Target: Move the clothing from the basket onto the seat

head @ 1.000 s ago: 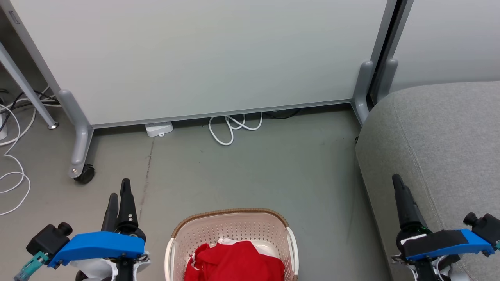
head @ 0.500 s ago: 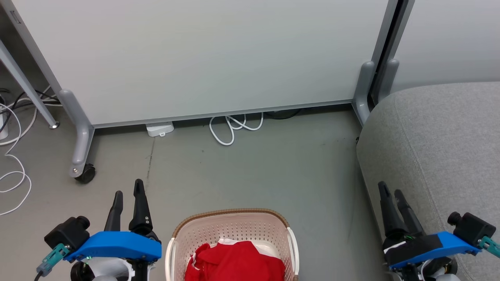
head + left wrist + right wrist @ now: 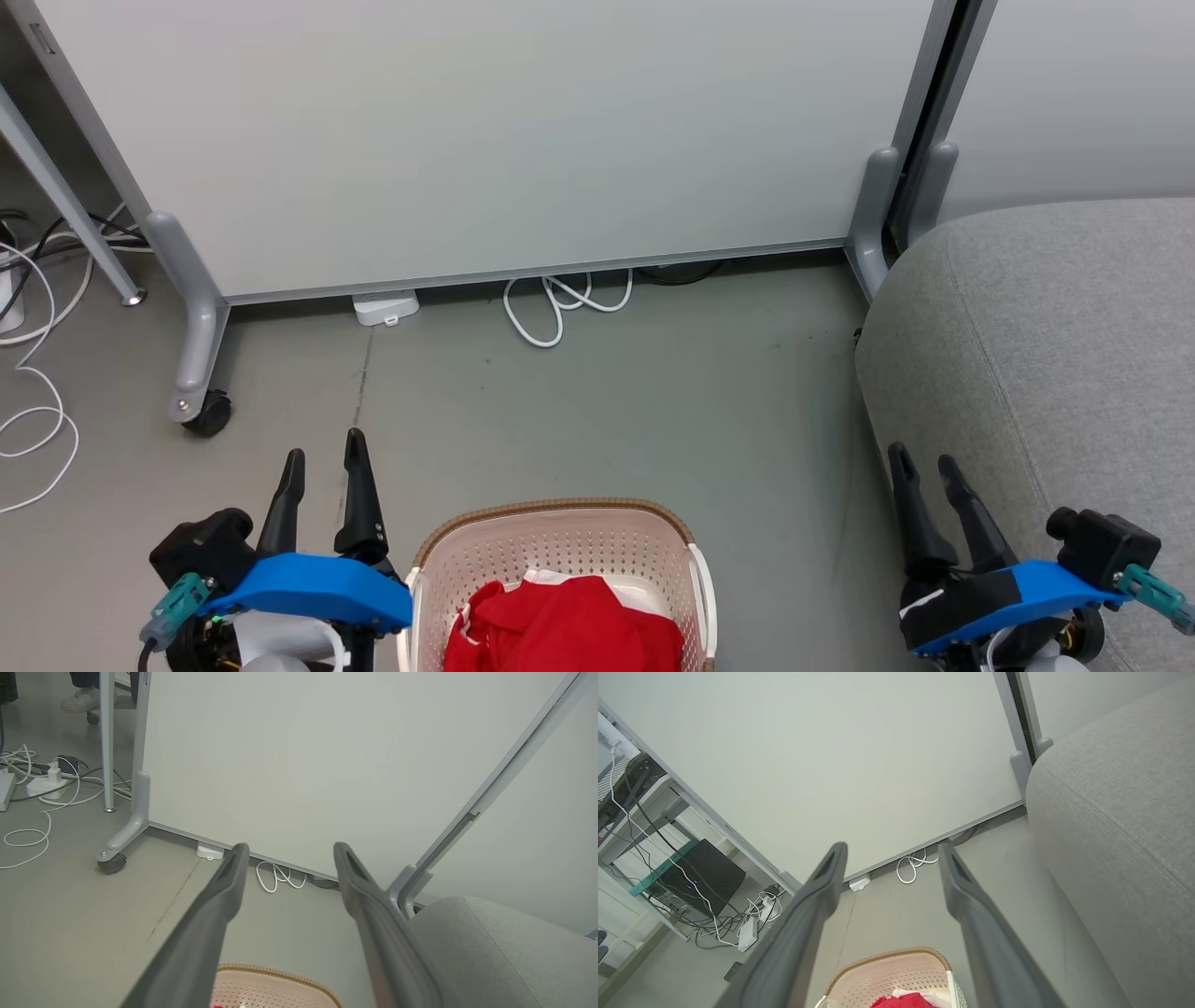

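Observation:
The cream perforated basket (image 3: 560, 541) with its brown woven rim stands on the floor at the bottom centre of the head view. Inside it lies the bright red clothing (image 3: 569, 627) with white trim; its lower part runs off the frame. My left gripper (image 3: 324, 455) hovers open just left of the basket, fingers apart. At the lower right my right gripper (image 3: 926, 460) is open too, beside the front edge of the grey seat (image 3: 1064, 336). The left wrist view catches the basket's rim (image 3: 275, 973); the right wrist view shows the basket (image 3: 887, 975) and a bit of the red clothing (image 3: 906, 1002).
A pale partition panel (image 3: 485, 140) on grey wheeled feet (image 3: 201, 411) closes off the back. White cables (image 3: 560, 303) loop at its base, and more cables (image 3: 28, 392) lie at the far left. Bare grey floor (image 3: 653, 411) separates basket and panel.
Both grippers have shifted inward toward the basket, sinking lower in the head view. The head camera has drifted slightly.

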Tool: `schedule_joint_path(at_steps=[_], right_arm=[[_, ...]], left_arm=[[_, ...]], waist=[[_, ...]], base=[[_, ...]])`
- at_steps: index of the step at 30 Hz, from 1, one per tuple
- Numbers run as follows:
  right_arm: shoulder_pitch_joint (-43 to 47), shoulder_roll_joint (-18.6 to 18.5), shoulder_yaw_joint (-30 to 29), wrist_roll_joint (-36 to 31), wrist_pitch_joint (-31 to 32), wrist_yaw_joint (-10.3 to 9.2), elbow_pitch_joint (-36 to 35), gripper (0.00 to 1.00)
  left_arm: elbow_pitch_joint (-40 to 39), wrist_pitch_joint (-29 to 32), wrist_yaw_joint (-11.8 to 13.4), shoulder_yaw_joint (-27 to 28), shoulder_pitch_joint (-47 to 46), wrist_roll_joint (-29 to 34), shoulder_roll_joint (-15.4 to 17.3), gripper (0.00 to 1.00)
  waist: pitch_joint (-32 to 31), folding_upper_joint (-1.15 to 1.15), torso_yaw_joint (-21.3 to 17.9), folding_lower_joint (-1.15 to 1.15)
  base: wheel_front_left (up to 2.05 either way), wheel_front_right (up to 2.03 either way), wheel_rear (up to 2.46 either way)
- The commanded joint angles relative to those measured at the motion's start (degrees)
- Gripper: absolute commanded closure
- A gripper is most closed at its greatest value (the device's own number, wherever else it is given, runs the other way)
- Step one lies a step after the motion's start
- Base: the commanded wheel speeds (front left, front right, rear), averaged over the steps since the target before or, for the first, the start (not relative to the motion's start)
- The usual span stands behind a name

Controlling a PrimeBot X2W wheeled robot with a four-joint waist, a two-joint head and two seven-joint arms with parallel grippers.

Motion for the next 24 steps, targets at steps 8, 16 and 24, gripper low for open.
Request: schedule_joint_path(at_steps=[8, 16, 24], right_arm=[[-1.24, -0.4, 0.85, -5.85, -1.61, 0.1, -0.29, 0.0], [-1.32, -0.43, 1.55, -10.62, -2.73, 0.11, -0.22, 0.0], [-1.14, -0.44, 2.24, -15.17, -3.79, 0.11, -0.14, 0.0]], left_arm=[[0.2, -1.56, 0.99, -1.6, -1.45, 5.74, 0.73, 0.0], [0.58, -2.71, 1.38, -2.84, -1.56, 10.06, 0.83, 0.0], [1.26, -3.71, 0.83, -3.54, -1.63, 13.54, 0.77, 0.0]], waist=[[0.07, 0.0, 0.21, 0.0], [0.11, 0.0, 0.49, 0.0], [0.22, 0.0, 0.77, 0.0]], base=[[0.0, 0.0, 0.0], [0.0, 0.0, 0.0], [0.0, 0.0, 0.0]])
